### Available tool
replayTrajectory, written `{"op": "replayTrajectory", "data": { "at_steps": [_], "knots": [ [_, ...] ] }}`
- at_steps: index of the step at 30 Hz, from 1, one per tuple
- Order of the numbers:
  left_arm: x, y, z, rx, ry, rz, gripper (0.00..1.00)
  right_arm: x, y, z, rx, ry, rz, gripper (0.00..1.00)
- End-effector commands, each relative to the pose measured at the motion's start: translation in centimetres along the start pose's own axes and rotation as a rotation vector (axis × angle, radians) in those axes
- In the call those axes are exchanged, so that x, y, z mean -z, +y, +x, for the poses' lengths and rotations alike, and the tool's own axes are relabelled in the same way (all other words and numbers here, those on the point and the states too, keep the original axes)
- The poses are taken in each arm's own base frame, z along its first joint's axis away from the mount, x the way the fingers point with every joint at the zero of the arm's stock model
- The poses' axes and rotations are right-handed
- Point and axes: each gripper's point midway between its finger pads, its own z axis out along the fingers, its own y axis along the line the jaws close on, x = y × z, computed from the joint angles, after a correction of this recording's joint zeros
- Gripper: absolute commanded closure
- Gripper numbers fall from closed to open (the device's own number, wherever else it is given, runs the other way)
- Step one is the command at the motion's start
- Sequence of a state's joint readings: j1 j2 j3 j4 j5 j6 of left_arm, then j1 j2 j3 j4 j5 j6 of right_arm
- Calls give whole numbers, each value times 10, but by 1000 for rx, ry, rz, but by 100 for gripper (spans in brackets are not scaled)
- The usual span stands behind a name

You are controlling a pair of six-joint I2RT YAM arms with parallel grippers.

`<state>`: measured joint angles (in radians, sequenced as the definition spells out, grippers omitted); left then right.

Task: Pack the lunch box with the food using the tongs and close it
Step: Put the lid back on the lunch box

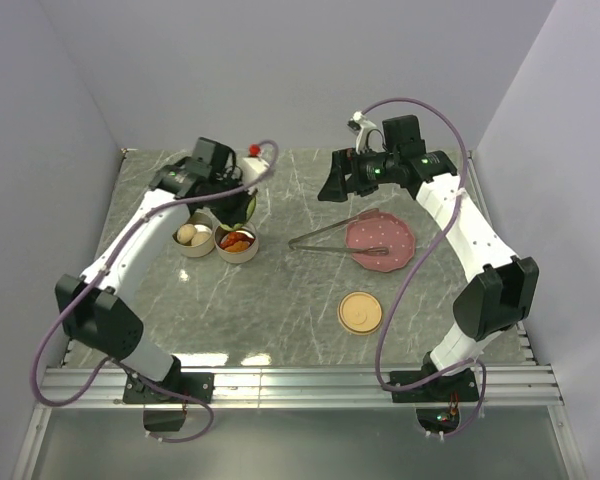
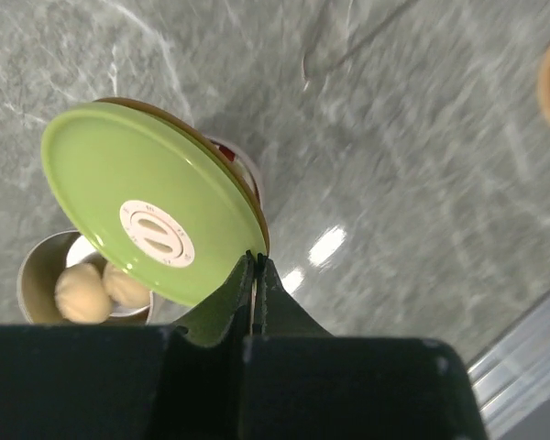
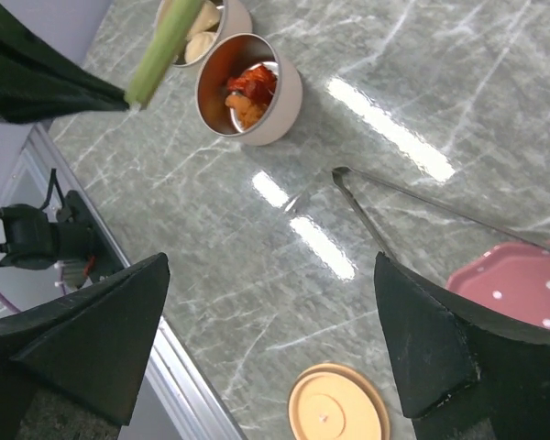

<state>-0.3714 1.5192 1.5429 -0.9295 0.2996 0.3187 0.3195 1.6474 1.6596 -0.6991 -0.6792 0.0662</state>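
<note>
The lunch box is two round cups side by side. One cup (image 1: 194, 239) (image 2: 37, 275) holds two beige balls (image 2: 82, 291); the other (image 1: 237, 244) (image 3: 247, 92) holds red-orange chunks (image 3: 246, 90). My left gripper (image 1: 230, 198) (image 2: 255, 261) is shut on the rim of a green lid (image 2: 151, 215) (image 1: 240, 210), tilted above the cups. The silver tongs (image 1: 338, 232) (image 3: 394, 197) lie on the table, tips on the pink dotted plate (image 1: 395, 235) (image 3: 522, 289). My right gripper (image 1: 332, 186) (image 3: 270, 339) hangs open and empty above the tongs' joined end.
An orange round lid (image 1: 360, 313) (image 3: 337, 403) lies flat on the marble table near the front, below the plate. A metal rail (image 1: 300, 380) runs along the near edge. Grey walls close the back and both sides.
</note>
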Motion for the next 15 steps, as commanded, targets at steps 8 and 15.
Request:
{"op": "replayTrajectory", "data": {
  "at_steps": [8,15],
  "knots": [
    [-29,24,11,-338,286,-220,100,51,-15,-27,13,-112,75,0],
    [-47,31,22,-411,391,-270,100,61,-21,-24,-10,-127,75,0]
  ]
}}
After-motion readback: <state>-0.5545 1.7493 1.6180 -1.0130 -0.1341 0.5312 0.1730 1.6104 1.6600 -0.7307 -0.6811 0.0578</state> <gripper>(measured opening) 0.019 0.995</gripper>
